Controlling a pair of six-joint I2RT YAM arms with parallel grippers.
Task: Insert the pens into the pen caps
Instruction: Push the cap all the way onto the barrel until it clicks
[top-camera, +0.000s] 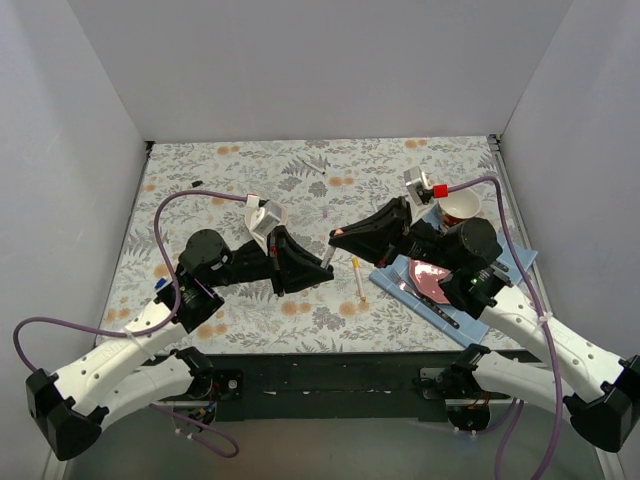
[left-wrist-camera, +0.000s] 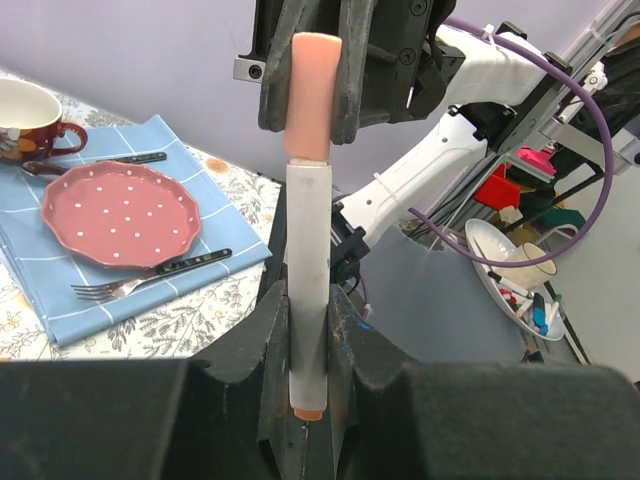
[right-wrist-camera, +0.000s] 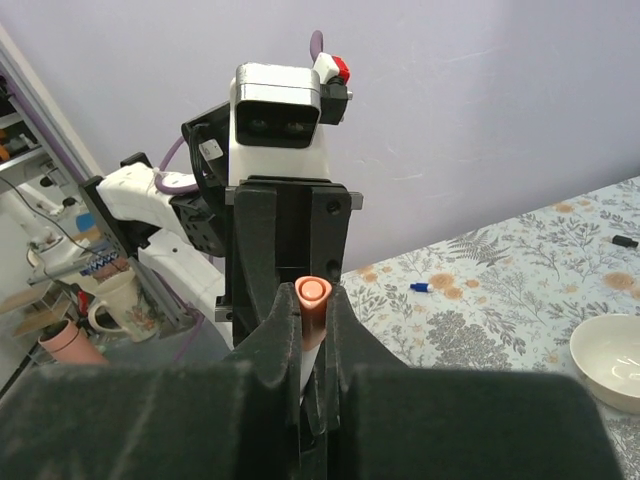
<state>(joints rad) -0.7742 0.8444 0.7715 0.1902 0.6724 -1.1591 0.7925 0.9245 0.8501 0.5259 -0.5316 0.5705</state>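
the left gripper (left-wrist-camera: 308, 318) is clamped on the pale barrel of a pen (left-wrist-camera: 308, 250), holding it up off the cloth (top-camera: 300, 170) well to the left of the pink dotted plate (top-camera: 432, 280). the right gripper (right-wrist-camera: 312, 322) meets it from the plate's side, its fingers closed tight on an orange-pink cap (left-wrist-camera: 310, 95). in the left wrist view the cap's open end sits over the top of the barrel and the two line up straight. i cannot tell whether it is pushed fully home, though that end of the cap shows below the fingers.

so the first pairing looks nearly done and probably needs only a firm push together along the pen's axis. plenty is left, though. a second pen (top-camera: 358, 278) with its yellow cap on lies on the cloth just left of the plate. a small blue piece (right-wrist-camera: 420, 287) and a small black piece (right-wrist-camera: 625, 241), likely caps, lie on the cloth far from the plate, on the left arm's side. both are too small to be sure of. another pale pen lies on the cloth toward the back
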